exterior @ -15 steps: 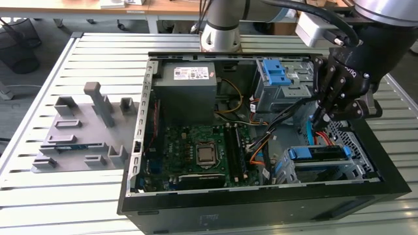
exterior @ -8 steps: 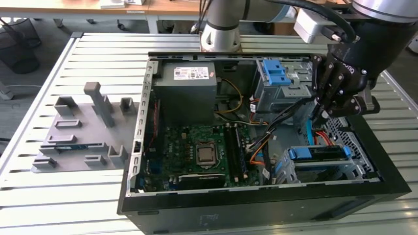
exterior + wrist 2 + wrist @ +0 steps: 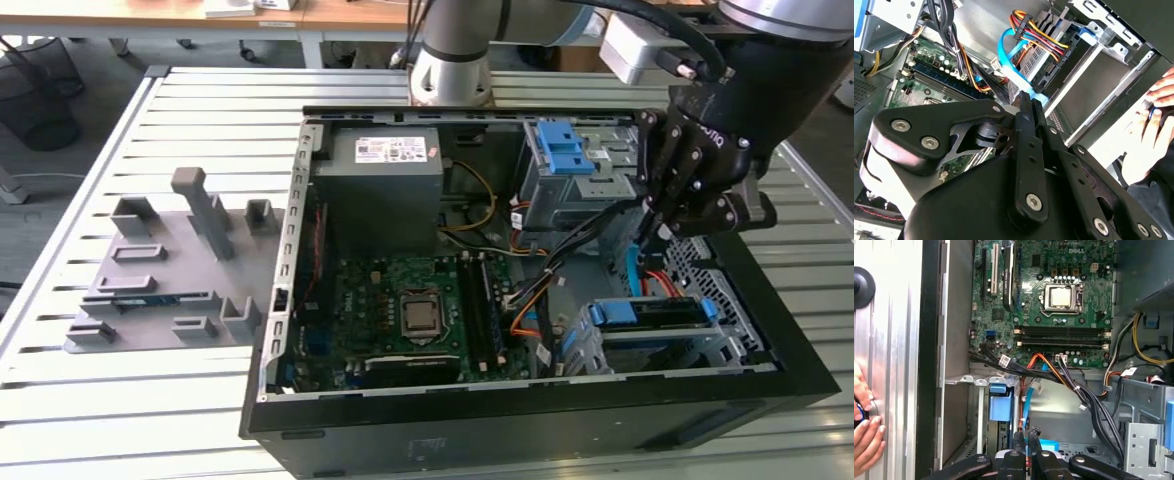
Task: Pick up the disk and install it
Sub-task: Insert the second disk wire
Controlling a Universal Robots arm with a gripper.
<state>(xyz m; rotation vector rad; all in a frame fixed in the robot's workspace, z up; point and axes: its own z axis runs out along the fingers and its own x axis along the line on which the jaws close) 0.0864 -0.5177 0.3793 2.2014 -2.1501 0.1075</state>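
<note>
Black multi-link gripper [image 3: 663, 222] inside the open black computer case [image 3: 534, 420], fingertips pinched nearly together, nothing visibly held; just beyond, flat silver disk in blue plastic carrier [image 3: 647, 315] seated in its metal bay; green motherboard [image 3: 414, 310] farther; person's hand [image 3: 866, 440] at the case edge.

A slatted metal table [image 3: 200, 400] carries an open black computer case [image 3: 534, 420] toward the exterior view's right and a grey moulded fixture tray [image 3: 174, 270] lying flat toward its left, just beside the case
</note>
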